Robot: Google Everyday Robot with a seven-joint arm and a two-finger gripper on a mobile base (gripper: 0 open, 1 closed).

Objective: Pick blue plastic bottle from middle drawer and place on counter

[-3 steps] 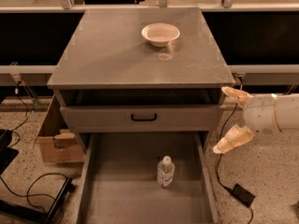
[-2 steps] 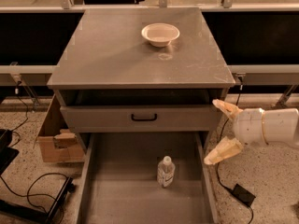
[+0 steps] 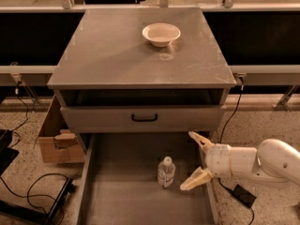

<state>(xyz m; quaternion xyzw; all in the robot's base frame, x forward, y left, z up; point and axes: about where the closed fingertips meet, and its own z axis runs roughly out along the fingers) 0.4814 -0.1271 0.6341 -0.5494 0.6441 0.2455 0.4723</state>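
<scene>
1. Blue plastic bottle [image 3: 166,171] stands upright on the floor of the middle drawer [image 3: 122,191], right of centre; the drawer is pulled out.
2. Gripper [image 3: 187,161] is over the drawer's right side, just beside the bottle, apart from it.
3. Jaws spread wide, holding nothing.
4. Counter [image 3: 112,55] carries a white bowl [image 3: 161,33] near its back edge.
5. Cardboard box [image 3: 56,142] sits on the ground, left of the cabinet.

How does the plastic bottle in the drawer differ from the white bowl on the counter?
The blue plastic bottle is tall, clear and capped; the white bowl is low, opaque and open-topped. The bottle stands in the middle drawer; the bowl sits on the counter. The open claw is beside the bottle, far from the bowl. Both stand upright, untouched.
</scene>
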